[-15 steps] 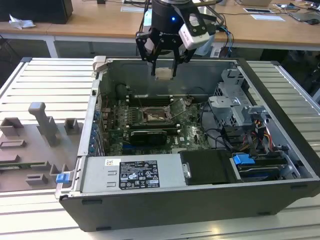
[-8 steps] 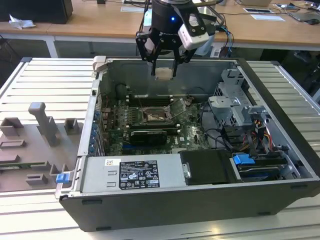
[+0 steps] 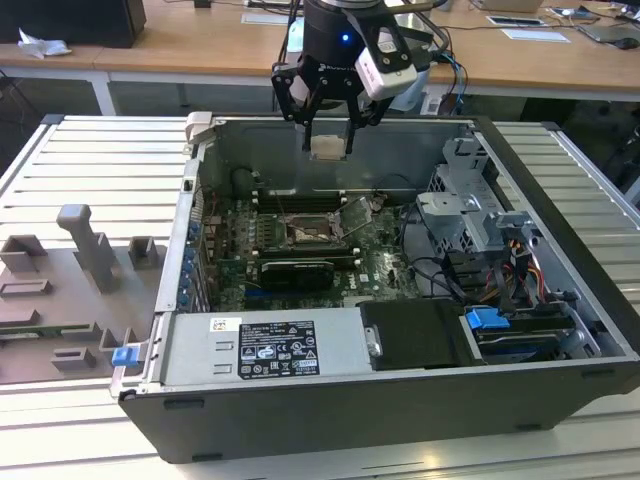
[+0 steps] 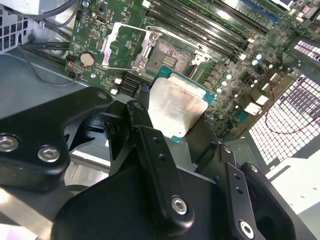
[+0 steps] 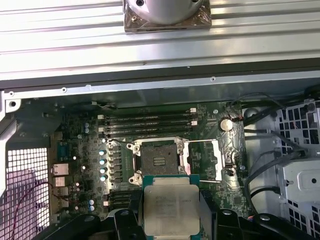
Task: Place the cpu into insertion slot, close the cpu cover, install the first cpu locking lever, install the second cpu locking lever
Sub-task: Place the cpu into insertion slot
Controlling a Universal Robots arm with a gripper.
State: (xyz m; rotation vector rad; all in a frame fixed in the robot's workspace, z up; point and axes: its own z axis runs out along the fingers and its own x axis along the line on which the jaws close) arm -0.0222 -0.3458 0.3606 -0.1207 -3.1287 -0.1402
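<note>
Ribbed metal table (image 3: 90,160) carries an open computer case (image 3: 300,420); wooden desks (image 3: 200,45) run behind it.

Tool: gripper (image 3: 328,147) is clenched on the cpu (image 3: 328,146), one finger against each of two opposite edges. In both wrist views the chip's pale metal face (image 5: 171,207) is turned toward the cameras, with its green rim showing between the black fingers (image 4: 142,125).

Position: in the exterior view the cpu hangs well above the motherboard (image 5: 80,130), at about the height of the case's upper edge and not yet down inside it.

Key relation: the insertion slot (image 3: 312,232) lies below the chip and slightly toward the exterior view's left. In the first wrist view the slot (image 5: 159,157) appears just beyond the chip's edge, its sides parallel to the chip's sides (squared up, as far as I can judge), so the gap that remains is mostly height plus a small lateral offset.

Surroundings: the cpu cover (image 5: 202,160) is swung open to one side of the slot, leaving the dark socket exposed. Memory slots (image 5: 147,122) run along the slot's far side.
</note>
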